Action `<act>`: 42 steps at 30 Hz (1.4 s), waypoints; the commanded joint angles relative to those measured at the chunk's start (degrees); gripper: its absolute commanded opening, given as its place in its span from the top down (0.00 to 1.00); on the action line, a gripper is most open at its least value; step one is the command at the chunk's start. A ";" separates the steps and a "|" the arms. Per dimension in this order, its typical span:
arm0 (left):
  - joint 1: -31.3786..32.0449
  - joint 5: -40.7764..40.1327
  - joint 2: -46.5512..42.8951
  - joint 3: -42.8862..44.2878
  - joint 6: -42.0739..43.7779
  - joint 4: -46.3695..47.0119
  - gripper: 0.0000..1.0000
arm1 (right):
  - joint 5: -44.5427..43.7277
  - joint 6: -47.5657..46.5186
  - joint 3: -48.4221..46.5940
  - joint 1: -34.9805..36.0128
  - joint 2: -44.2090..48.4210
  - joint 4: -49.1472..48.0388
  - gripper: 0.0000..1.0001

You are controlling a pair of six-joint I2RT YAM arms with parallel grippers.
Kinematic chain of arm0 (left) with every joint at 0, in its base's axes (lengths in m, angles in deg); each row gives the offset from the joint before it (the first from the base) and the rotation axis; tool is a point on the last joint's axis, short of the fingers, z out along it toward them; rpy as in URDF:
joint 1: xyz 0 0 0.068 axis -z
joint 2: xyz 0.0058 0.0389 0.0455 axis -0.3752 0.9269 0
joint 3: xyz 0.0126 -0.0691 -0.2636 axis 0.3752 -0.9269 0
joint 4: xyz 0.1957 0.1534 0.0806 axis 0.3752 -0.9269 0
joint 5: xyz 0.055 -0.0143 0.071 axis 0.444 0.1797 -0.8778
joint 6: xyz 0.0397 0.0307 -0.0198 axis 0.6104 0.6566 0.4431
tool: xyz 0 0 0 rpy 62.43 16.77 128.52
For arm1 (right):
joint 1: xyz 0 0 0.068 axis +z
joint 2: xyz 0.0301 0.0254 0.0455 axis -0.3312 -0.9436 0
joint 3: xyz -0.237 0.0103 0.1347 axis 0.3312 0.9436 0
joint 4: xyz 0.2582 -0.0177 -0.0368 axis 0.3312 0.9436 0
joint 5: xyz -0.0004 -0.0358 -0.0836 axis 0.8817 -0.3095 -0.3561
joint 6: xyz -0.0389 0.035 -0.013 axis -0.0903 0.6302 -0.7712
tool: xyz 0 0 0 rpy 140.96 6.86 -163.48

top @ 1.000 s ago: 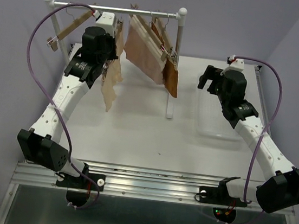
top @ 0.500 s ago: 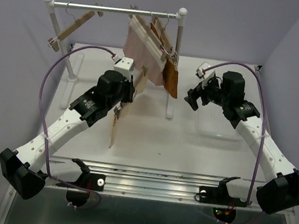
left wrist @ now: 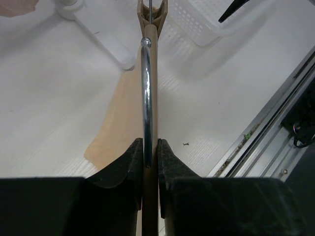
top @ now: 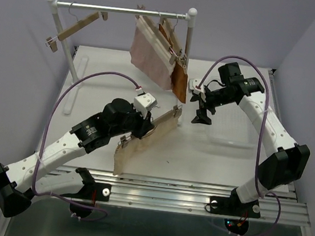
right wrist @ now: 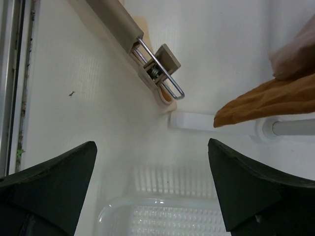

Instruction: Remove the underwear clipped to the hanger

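My left gripper (top: 147, 125) is shut on a wooden clip hanger (top: 159, 124), held slanted low over the table's middle. In the left wrist view the fingers (left wrist: 129, 160) pinch the hanger's bar and metal hook (left wrist: 146, 83). The pale cream underwear (top: 132, 152) hangs from the hanger and drapes toward the table; it also shows in the left wrist view (left wrist: 120, 123). My right gripper (top: 200, 110) is open and empty, just right of the hanger's end clip (right wrist: 160, 66). The dusty pink underwear (top: 148, 53) and the rust brown underwear (top: 180, 81) hang clipped on the rack.
The white rack's rail (top: 122, 10) also carries an empty wooden hanger (top: 77, 24) at the left. Its right post (top: 184, 69) stands close behind both grippers. A clear plastic basket (top: 233, 133) lies right of the hanger, below my right gripper (right wrist: 151, 142).
My left arm has taken the hanger with the cream underwear off the rail and brought it down to the table's middle. My right arm has swung left toward the hanger's end, still open.
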 commanded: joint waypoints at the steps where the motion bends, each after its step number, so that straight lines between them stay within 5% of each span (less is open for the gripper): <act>1: 0.63 3.84 -0.41 2.06 4.09 4.08 1.00 | 1.13 -6.92 -3.62 2.99 -0.71 8.15 0.00; 27: 1.60 5.25 -1.82 1.27 10.33 0.30 1.00 | -0.37 0.28 -7.66 10.91 -4.84 5.35 0.00; 36: 1.60 5.08 -1.73 1.54 10.16 0.39 1.00 | -1.43 0.98 -8.28 11.44 -5.28 5.53 0.16; 42: 1.60 4.72 -1.55 1.54 10.25 0.21 1.00 | -2.04 1.42 -8.54 11.44 -5.20 5.70 0.16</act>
